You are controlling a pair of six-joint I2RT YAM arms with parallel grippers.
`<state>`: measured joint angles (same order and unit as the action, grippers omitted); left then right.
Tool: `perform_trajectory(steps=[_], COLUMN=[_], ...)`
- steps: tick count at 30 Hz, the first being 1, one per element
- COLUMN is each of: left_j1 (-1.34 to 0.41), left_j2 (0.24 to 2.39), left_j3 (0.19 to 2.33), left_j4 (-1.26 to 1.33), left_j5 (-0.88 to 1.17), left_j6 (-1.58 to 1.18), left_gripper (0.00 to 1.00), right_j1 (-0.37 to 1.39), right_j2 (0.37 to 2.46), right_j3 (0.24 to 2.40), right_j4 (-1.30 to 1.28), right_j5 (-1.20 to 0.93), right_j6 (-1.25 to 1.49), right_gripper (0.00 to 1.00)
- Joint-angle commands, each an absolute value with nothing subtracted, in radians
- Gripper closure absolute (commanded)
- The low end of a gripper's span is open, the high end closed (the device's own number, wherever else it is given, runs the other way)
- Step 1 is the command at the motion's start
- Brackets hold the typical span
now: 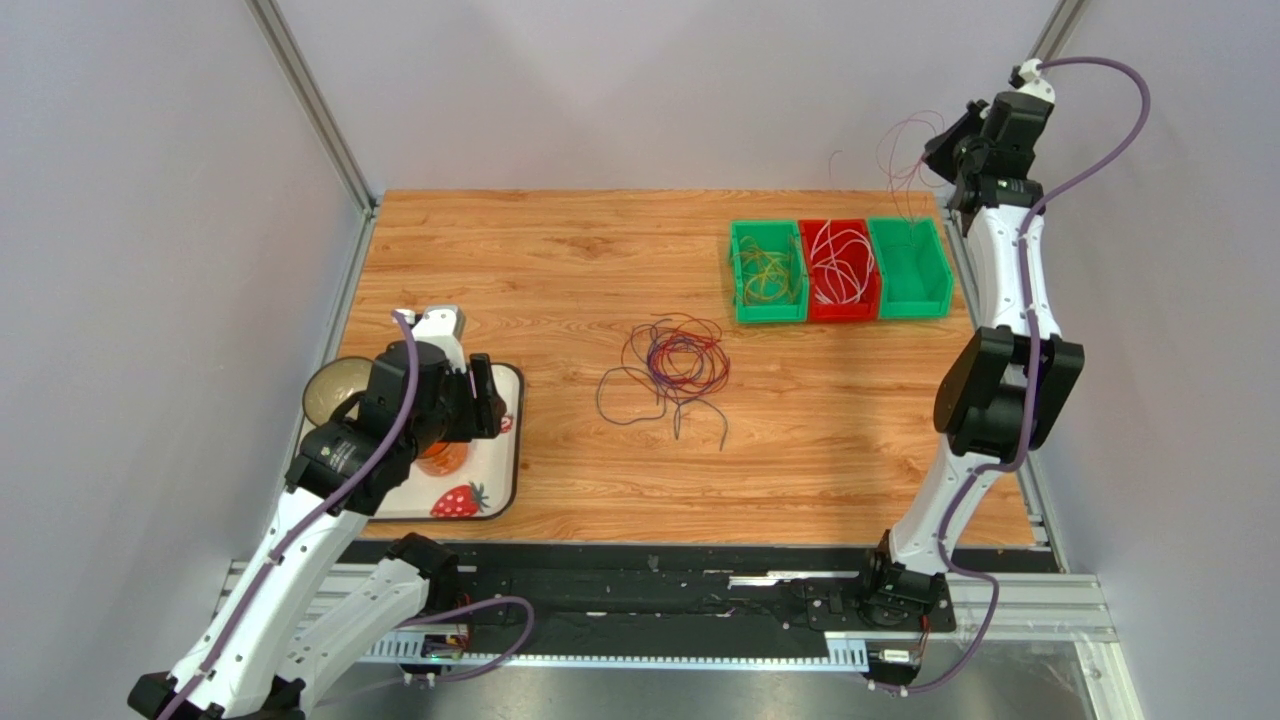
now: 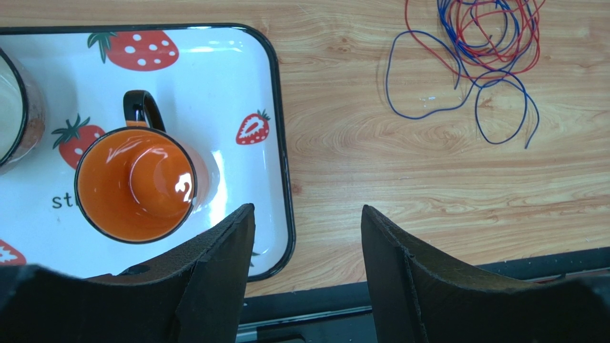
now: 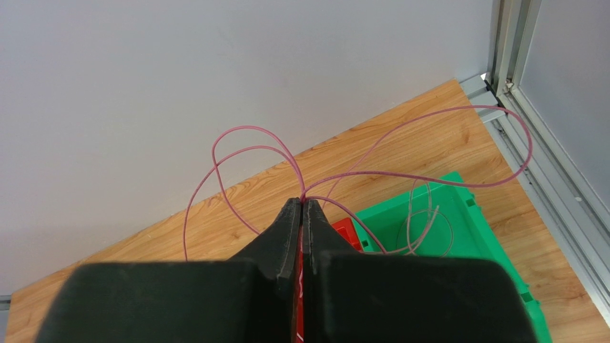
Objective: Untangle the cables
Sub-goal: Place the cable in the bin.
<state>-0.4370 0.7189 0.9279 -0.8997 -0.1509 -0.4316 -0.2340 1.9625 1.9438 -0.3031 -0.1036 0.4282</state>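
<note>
While the left end effector (image 2: 306, 211) hangs released, the raised right end effector (image 3: 301, 202) grasps a pink cable (image 3: 247, 129).

Green bins (image 1: 769, 312) (image 1: 909, 270): two
Red bin (image 1: 839, 312): one
Strawberry tray (image 2: 215, 86): one
Cups (image 2: 136, 184) (image 2: 11, 107) on it: two
Cable tangle (image 1: 676, 360) on table: one
Pink cable (image 3: 247, 129): seemingly one
Robot arms (image 1: 301, 555) (image 1: 1007, 375): two

High rear overview, close wrist views; cables (image 1: 673, 365) shared
</note>
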Motion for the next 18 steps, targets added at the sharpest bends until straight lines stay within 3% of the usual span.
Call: perform_trajectory(steps=[1, 18], left_j1=[-0.433, -0.433], left_j2=[0.704, 0.706], left_j3=[0.925, 0.925], left_j4=[-0.874, -0.874], left_j5=[-0.146, -0.146], left_j6=[-0.423, -0.423], left_gripper=[0.35, 0.35], right_j1=[-0.253, -0.321], right_j2=[1.959, 1.974], right_j3=[1.913, 1.899], right_j4=[-0.275, -0.342], right_j5=[-0.107, 0.063], right_j6=[0.460, 0.495], right_gripper=[1.00, 1.00])
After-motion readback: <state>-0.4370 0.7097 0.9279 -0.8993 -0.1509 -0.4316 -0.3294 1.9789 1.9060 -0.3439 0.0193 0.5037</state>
